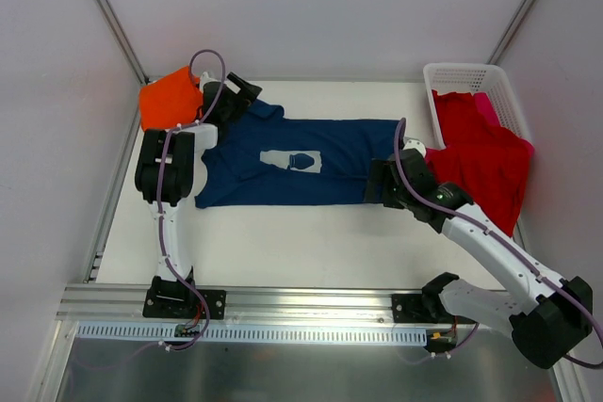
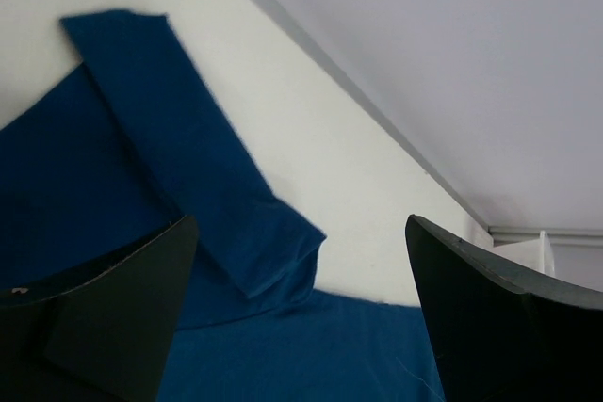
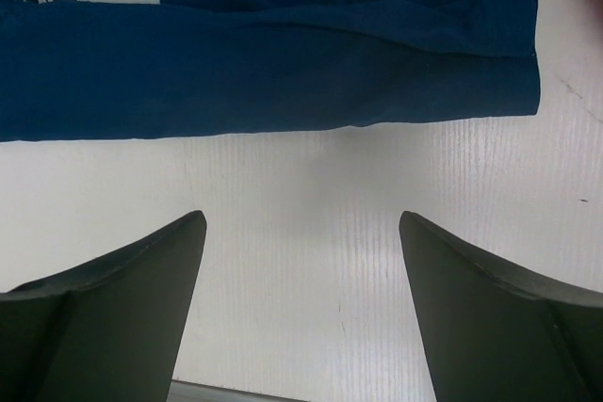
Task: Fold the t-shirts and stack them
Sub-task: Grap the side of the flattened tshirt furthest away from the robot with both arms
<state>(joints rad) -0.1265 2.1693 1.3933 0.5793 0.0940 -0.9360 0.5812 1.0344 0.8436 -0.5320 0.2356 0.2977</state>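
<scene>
A navy blue t-shirt (image 1: 283, 176) with a pale chest print (image 1: 292, 159) lies spread flat across the table's middle. My left gripper (image 1: 241, 95) hovers open over its far left end; in the left wrist view the jaws (image 2: 300, 225) stand wide above a folded-over sleeve (image 2: 188, 185). My right gripper (image 1: 376, 181) is open by the shirt's near right corner. Its fingertips (image 3: 301, 220) are over bare table, just short of the navy edge (image 3: 283, 82). A folded orange t-shirt (image 1: 170, 99) sits at the back left. Red (image 1: 480, 152) and pink (image 1: 488, 106) t-shirts spill from the basket.
A white lattice basket (image 1: 468, 76) stands at the back right, against the right wall. White walls close in the table at the left, back and right. An aluminium rail (image 1: 301, 303) carrying both arm bases runs along the near edge.
</scene>
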